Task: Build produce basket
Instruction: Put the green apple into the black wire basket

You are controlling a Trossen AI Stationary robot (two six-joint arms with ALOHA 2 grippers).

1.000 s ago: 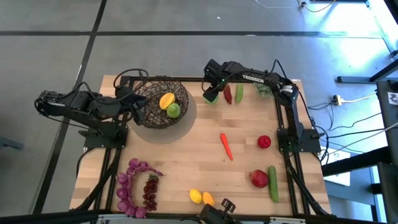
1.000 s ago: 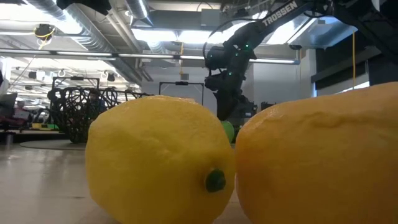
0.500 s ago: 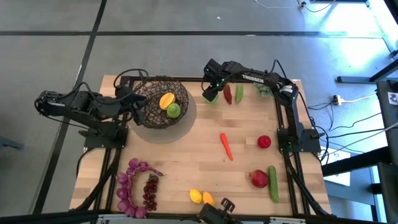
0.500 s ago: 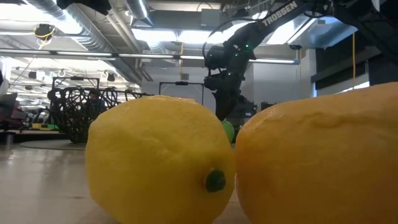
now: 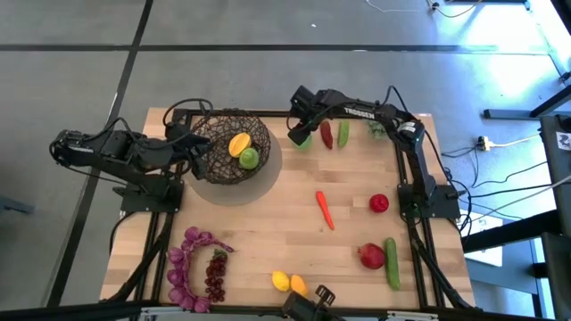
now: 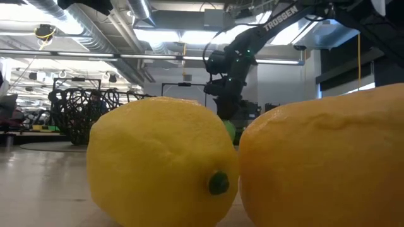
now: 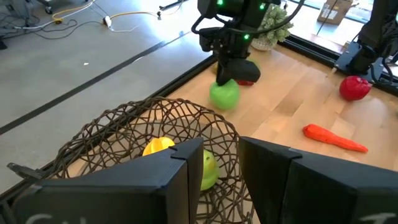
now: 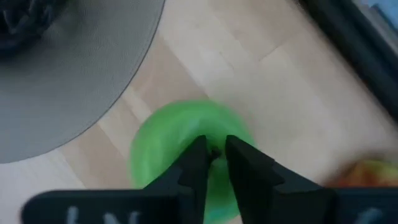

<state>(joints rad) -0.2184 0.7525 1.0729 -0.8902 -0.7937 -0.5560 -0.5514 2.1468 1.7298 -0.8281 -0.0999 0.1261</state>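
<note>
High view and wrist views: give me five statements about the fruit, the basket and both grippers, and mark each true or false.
1. The basket holds a yellow-orange fruit and a green apple. True.
2. The right gripper is closing on the stem of a second green apple near the table's far edge. True.
3. The carrot lies inside the basket. False: it lies on the bare table, right of the basket.
4. The left gripper holds a lemon. False: it holds nothing and sits at the basket's rim.
5. The cucumber lies beside the pomegranate. True.
</note>
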